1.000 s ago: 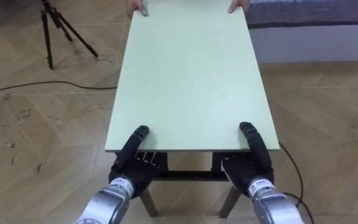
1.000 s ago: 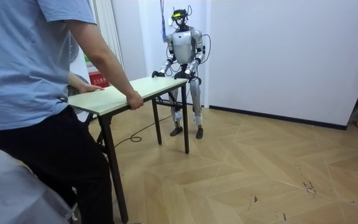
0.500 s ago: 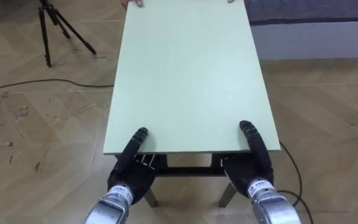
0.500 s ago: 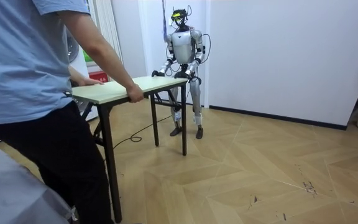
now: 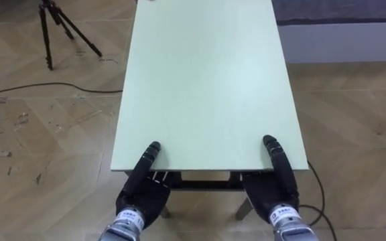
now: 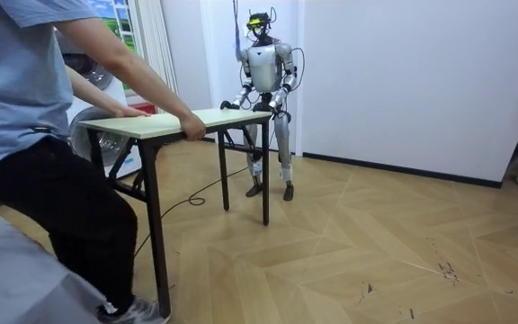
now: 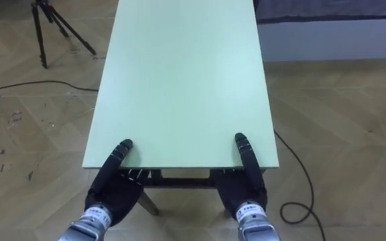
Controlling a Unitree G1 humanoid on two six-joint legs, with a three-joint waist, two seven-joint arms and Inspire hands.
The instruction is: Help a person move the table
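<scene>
Left hand and right hand clamping table edge, thumbs on top, fingers underneath, smooth pale-green rectangular top, dark legs.

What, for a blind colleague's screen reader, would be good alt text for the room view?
A person at the room view's left and the robot opposite hold a pale green table by its ends, the robot's left hand and right hand on the edge; wooden floor, white wall.
</scene>
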